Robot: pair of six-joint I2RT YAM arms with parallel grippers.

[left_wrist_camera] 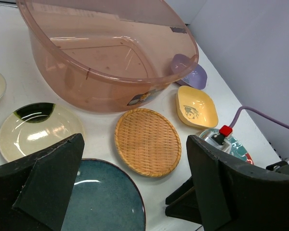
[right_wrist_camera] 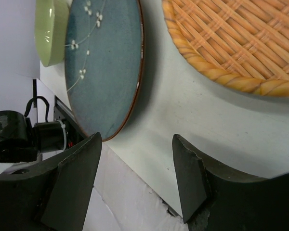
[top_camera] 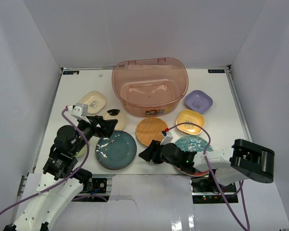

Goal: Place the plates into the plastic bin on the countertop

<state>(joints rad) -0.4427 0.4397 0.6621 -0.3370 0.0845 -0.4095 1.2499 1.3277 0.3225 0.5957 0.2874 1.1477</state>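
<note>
The translucent pinkish-brown bin (top_camera: 149, 86) stands empty at the back of the countertop (top_camera: 221, 91); it also shows in the left wrist view (left_wrist_camera: 106, 57). In front of it lie the orange woven plate (top_camera: 152, 131), the teal plate (top_camera: 116, 150), the cream round plate (top_camera: 116, 118), the cream squarish plate (top_camera: 92, 101), the yellow plate (top_camera: 190, 121), the purple plate (top_camera: 198, 101) and the red plate with teal flower (top_camera: 195, 143), partly under my right arm. My left gripper (top_camera: 108, 126) is open and empty above the teal plate's far edge. My right gripper (top_camera: 151, 151) is open and empty, low between the teal and woven plates.
A green plate (right_wrist_camera: 50, 29) lies left of the teal plate (right_wrist_camera: 101, 62), mostly hidden under my left arm in the top view. The countertop's near edge (right_wrist_camera: 149, 178) runs close to my right gripper (right_wrist_camera: 137, 139). White walls enclose the table.
</note>
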